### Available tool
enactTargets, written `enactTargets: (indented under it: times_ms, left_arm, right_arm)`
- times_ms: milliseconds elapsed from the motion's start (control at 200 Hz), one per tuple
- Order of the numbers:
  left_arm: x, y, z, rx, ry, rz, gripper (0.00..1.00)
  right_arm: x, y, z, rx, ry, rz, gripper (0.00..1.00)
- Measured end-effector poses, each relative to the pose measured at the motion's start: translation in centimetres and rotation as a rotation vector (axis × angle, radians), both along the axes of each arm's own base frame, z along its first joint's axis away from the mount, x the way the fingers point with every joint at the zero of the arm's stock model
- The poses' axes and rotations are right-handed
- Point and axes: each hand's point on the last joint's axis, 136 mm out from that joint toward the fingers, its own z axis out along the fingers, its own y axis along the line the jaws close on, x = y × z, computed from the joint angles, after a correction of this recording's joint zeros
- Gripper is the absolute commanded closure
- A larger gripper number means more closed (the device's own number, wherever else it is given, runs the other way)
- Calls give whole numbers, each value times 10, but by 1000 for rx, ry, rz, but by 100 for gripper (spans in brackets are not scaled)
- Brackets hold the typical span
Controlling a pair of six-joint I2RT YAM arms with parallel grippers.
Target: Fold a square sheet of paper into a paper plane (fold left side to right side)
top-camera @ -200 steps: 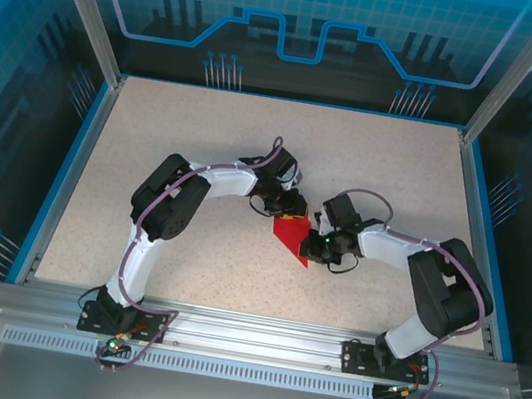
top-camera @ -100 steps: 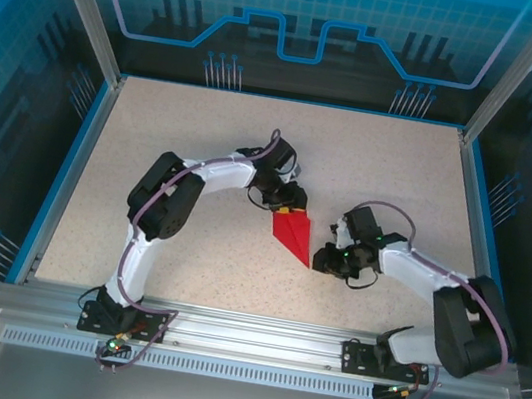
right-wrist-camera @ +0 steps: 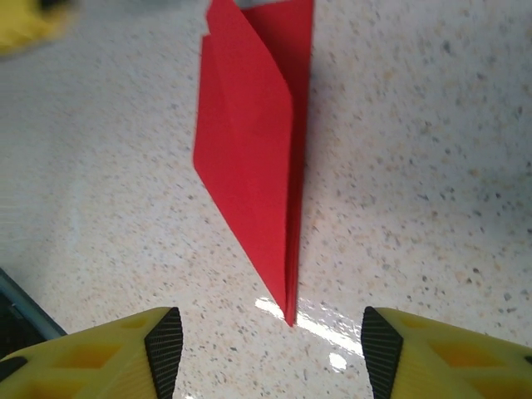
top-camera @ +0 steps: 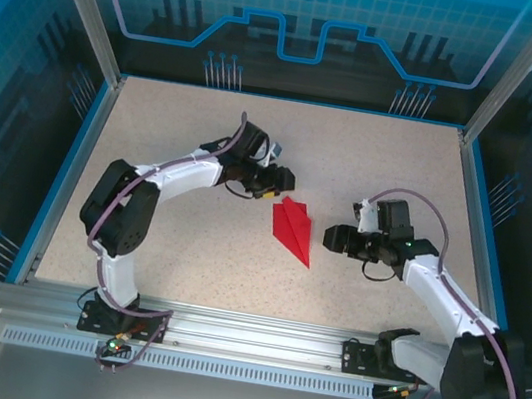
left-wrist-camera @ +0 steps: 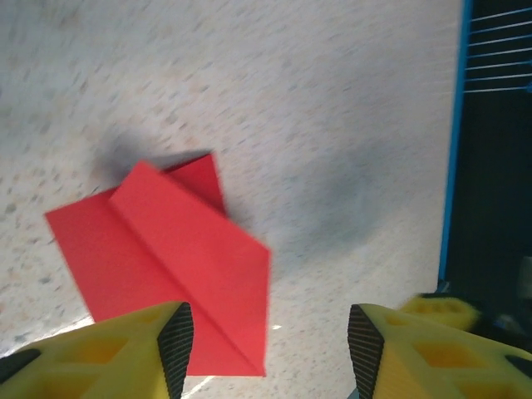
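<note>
The left arm (top-camera: 173, 177) and right arm (top-camera: 439, 288) are made of smooth white tubes joined by fat black round joints (top-camera: 121, 209). A thin purple cable (top-camera: 241, 127) loops along each one. Each base (top-camera: 105, 311) is black. The left gripper (left-wrist-camera: 268, 337) and right gripper (right-wrist-camera: 270, 337) have chunky yellow fingers (left-wrist-camera: 108, 353) with square hollows and ribbed black pads (left-wrist-camera: 176, 345).

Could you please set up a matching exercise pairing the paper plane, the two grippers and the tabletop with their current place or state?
1. slim red creased paper plane
2. left gripper
3. right gripper
4. speckled beige tabletop

A. open, apart from the plane, on its right
B. held by neither gripper, tip toward the arm bases
C. bears the plane
D. open, apart from the plane, beyond its blunt far end

Pairs: 1-B, 2-D, 3-A, 4-C
</note>
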Motion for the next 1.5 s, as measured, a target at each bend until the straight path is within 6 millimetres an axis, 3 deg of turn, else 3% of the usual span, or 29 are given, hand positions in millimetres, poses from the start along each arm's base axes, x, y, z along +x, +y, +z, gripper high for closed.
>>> enactTargets:
  times_ms: [105,245,580,715,815,970,1135,1366,1496]
  left_arm:
    - [-1,-2,-35,8,78,12,48]
    - [-1,-5,-58,16,121,18,48]
    - [8,-15,-74,13,135,19,53]
    - [11,-24,-77,1,140,10,59]
    - [10,-27,-79,-7,151,8,70]
    - [13,-31,-75,-29,129,-2,84]
    - [15,-32,-63,-40,93,-14,84]
    - [18,-33,-13,-82,-9,-31,89]
    - [13,-30,22,-109,-70,-28,93]
  right_arm:
    - [-1,-1,10,14,-44,-3,35]
    - [-3,-4,12,18,-60,-15,36]
    - [-7,-9,7,16,-44,-31,36]
    - [-7,-9,8,17,-46,-32,35]
    - [-7,-10,8,22,-47,-38,35]
    - [-7,-12,9,84,-35,-56,34]
    - [0,-15,18,184,-45,-80,32]
    - [5,-10,33,277,-69,-55,32]
    - [13,-11,45,349,-92,-63,22]
